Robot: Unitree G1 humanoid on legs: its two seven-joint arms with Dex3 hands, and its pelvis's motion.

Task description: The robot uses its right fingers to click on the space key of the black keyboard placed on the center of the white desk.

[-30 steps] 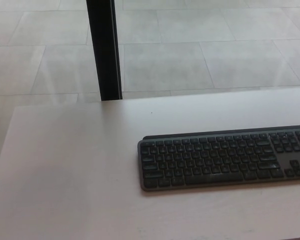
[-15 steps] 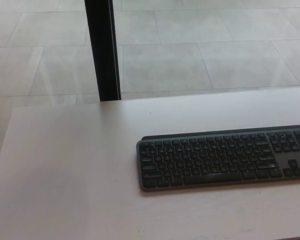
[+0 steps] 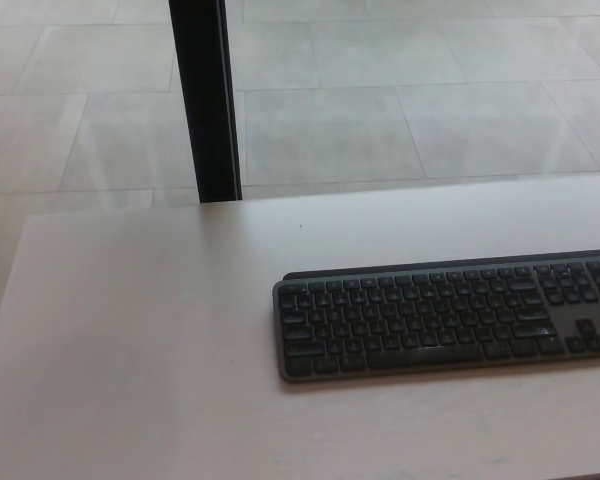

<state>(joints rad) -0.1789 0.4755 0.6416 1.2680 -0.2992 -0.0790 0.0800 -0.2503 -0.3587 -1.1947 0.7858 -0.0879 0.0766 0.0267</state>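
- Spreading across the upper half beyond the desk: pale tiled floor (image 3: 410, 110).
- Filling the lower half: white desk (image 3: 130, 340), bare on its left.
- Rising upright behind the desk's far edge: black post (image 3: 206, 100).
- Lying flat on the desk, right of centre, cut off by the right border: black keyboard (image 3: 445, 315).
- Sitting in the keyboard's nearest row: space key (image 3: 425, 354), untouched.
- Out of sight: both hands, so open or closed cannot be told.

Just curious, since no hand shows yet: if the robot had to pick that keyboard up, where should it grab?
Probably the keyboard's left short end, coming from the left over the bare desk. It lies flat and thin, its right end runs out of view, and that end has free space around it.
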